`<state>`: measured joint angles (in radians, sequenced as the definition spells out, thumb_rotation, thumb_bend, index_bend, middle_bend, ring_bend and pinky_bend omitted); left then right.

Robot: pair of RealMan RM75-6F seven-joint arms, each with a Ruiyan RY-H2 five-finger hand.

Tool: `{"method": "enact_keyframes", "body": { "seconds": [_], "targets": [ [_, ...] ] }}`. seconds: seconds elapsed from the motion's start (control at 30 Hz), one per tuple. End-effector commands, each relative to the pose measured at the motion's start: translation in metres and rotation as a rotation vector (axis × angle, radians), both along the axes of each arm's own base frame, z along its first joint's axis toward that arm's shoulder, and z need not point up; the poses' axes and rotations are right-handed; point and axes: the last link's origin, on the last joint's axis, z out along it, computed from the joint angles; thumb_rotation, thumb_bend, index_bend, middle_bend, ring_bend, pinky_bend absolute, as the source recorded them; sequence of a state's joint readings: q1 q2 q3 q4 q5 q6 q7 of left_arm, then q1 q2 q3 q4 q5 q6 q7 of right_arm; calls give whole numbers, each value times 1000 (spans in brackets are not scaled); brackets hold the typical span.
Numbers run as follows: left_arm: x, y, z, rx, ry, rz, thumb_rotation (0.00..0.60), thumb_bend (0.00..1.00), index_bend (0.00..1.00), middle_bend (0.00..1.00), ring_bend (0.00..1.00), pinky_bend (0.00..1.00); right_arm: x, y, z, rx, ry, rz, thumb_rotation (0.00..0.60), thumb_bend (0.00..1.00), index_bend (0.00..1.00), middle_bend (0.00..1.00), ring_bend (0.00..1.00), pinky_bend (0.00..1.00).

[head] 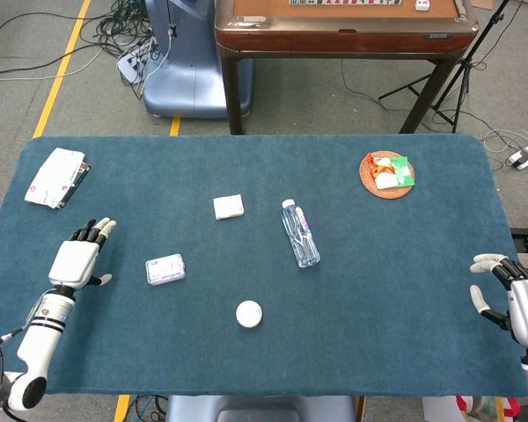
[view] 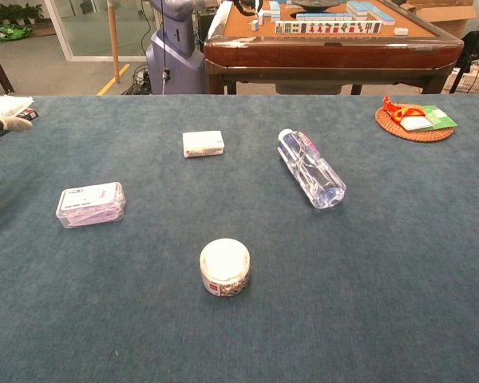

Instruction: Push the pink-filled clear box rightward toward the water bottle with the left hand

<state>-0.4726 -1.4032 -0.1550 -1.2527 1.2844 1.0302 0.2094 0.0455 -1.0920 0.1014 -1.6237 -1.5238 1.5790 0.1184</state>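
Left robot hand point(head: 77, 257) released, fingers spread, left of the clear box point(head: 165, 269) at frame centre-left, lined up for a rightward shove (no contact yet). Water bottle point(head: 300, 233) lies mid-frame. Right robot hand point(head: 514, 299) idle, released, lower right.

My left hand point(head: 77, 258) hovers flat, palm down, fingers straight and apart, holding nothing. My right hand point(head: 519, 303) sits at the far right edge, fingers loosely spread, empty.
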Motion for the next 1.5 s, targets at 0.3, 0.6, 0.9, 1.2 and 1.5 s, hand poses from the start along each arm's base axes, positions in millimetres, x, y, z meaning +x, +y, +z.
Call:
{"method": "enact_keyframes", "body": {
  "seconds": [0.3,0.6,0.9,1.2,1.5],
  "targets": [
    [2,12,-10,-25,30,19,600,39,0,0,0,151,0,1,2,0,-7,-2,600,358,428,351,381,538],
    [14,20,-23,-43,2,3,600,38,0,0,0,150,0,1,4,-4,-13,-1,600,359,428,351,381,538],
    [27,26,-36,-58,-24,-4,600,37,0,0,0,149,0,2,7,-13,-23,2,600,359,428,351,381,538],
    [42,29,-49,-82,-45,-26,600,37,0,0,0,149,-1,3,10,-19,-31,2,600,359,429,351,381,538],
    [62,33,-59,-99,-64,-63,600,36,0,0,0,149,-2,2,12,-22,-37,-2,600,359,428,351,381,538]
  ]
}}
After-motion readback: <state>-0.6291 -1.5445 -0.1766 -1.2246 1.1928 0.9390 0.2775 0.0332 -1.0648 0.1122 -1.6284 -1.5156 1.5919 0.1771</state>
